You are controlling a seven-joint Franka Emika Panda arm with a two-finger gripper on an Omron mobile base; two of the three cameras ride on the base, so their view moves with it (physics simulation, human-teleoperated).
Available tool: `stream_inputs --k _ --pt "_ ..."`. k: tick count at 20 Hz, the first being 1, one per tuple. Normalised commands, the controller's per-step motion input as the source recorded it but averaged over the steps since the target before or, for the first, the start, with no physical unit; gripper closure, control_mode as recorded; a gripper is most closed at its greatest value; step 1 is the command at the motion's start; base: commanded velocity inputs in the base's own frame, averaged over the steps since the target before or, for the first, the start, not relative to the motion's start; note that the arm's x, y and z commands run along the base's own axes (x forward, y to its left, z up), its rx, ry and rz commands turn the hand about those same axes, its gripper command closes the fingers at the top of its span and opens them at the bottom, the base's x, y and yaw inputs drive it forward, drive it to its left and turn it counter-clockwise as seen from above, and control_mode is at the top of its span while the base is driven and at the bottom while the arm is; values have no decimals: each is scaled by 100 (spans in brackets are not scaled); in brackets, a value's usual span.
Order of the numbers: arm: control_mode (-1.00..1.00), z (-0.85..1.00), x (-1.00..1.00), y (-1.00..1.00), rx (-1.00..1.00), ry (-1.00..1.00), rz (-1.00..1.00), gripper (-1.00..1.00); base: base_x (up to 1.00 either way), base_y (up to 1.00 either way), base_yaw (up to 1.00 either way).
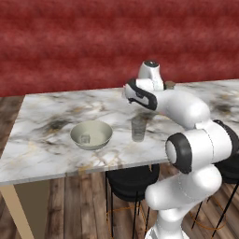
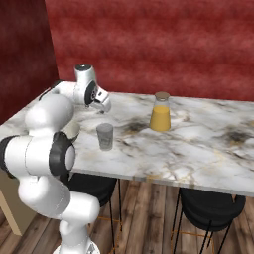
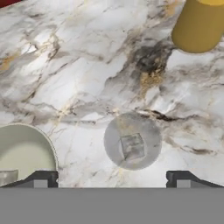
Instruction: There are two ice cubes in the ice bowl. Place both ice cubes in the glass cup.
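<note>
Jaws spread wide above glass cup (image 3: 132, 141)

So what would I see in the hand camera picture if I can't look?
Looking straight down, one ice cube sits inside the glass cup on a marble counter. The ice bowl is lower left, an orange bottle upper right.

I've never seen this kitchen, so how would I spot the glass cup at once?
Find the marble counter before the red wall. Near its front edge, right of the wide pale bowl, stands the glass cup. Unlike the amber bottle behind it, it is clear, greyish and uncapped, with an ice cube inside.
</note>
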Motion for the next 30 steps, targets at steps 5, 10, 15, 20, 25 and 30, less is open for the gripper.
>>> stream_inputs --k 5,10,15,20,25,30 --pt "-100 -11 -27 100 0 -2 10 -100 0 0 0" --pt "-100 -12 0 100 7 0 2 -100 0 0 0" --pt "-100 3 11 84 14 0 0 -100 0 0 0" --pt "-100 -17 21 67 4 15 0 -100 0 0 0" --pt "-100 -19 2 38 1 17 4 -100 0 0 0" --pt "-100 -49 0 24 -1 16 6 -100 0 0 0"
